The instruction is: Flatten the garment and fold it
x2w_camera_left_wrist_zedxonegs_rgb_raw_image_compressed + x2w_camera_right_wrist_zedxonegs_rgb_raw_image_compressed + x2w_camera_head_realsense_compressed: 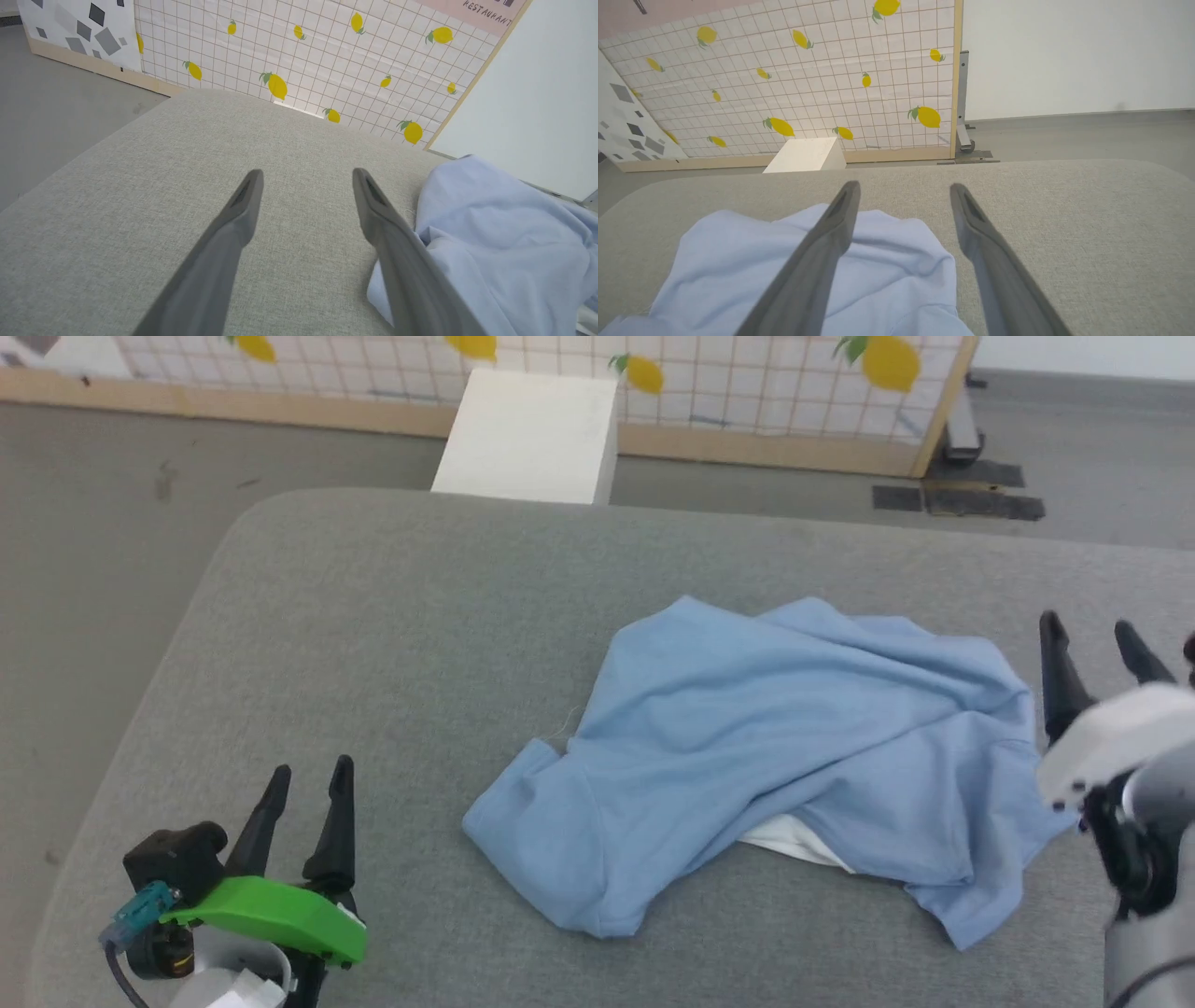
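Barely started here: the garment (784, 747) is lying crumpled on the bench (373, 644) toward my right, not flattened, nothing folded. Left jaws and right jaws both gape wide, holding nothing

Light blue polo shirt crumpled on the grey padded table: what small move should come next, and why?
Probably lower the open right gripper onto the light blue polo shirt's right edge and pinch it: the shirt lies bunched, that gripper hangs empty beside the edge, and the open left gripper stands farther off.
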`<state>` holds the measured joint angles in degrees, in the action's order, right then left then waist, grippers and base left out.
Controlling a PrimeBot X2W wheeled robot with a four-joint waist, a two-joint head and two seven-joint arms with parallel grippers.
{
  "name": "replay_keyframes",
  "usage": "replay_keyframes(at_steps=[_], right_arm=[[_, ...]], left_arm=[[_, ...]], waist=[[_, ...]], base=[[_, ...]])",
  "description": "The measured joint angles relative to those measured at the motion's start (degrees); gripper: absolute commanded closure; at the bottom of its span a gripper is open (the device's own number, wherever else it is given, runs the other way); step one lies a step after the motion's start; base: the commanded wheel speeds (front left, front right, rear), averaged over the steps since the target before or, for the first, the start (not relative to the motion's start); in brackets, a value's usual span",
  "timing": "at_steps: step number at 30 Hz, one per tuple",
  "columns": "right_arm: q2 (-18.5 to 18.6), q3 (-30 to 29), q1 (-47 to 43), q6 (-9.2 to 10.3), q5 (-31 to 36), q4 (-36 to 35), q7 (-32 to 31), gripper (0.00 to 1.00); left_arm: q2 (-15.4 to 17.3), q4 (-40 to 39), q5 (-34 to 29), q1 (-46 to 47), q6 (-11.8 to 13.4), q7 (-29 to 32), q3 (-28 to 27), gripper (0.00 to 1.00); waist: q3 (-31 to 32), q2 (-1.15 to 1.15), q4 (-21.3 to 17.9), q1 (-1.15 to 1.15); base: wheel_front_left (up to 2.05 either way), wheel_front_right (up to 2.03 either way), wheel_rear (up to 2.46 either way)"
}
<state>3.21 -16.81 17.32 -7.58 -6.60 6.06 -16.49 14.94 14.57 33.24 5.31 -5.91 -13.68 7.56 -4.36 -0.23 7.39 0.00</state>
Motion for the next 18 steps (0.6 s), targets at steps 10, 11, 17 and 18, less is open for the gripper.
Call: replay_keyframes(at_steps=[10,11,17,18], right_arm=[[-0.24,0.81,-11.61,0.01,-5.9,-1.23,11.89,0.0],[-0.3,0.65,-12.21,0.01,-6.72,-0.82,12.66,0.0],[-0.29,0.38,-13.73,0.01,-7.59,-0.16,14.02,0.0],[-0.29,0.26,-13.76,0.01,-7.61,-0.23,14.27,0.0]], left_arm=[[-0.02,-1.79,0.29,-2.76,1.34,1.63,0.25,0.0],[0.0,-1.85,0.3,-2.99,1.43,2.19,0.47,0.0],[0.57,-1.71,1.07,-1.64,1.45,11.5,3.59,0.0],[0.96,-1.35,1.27,-0.35,1.54,15.27,4.49,0.0]], waist=[[2.6,0.0,-4.46,0.0],[2.74,0.0,-4.86,0.0],[2.72,0.0,-6.29,0.0],[2.5,0.0,-6.34,0.0]], base=[[0.0,0.0,0.0],[0.0,0.0,0.0],[0.0,0.0,0.0],[0.0,0.0,0.0]])
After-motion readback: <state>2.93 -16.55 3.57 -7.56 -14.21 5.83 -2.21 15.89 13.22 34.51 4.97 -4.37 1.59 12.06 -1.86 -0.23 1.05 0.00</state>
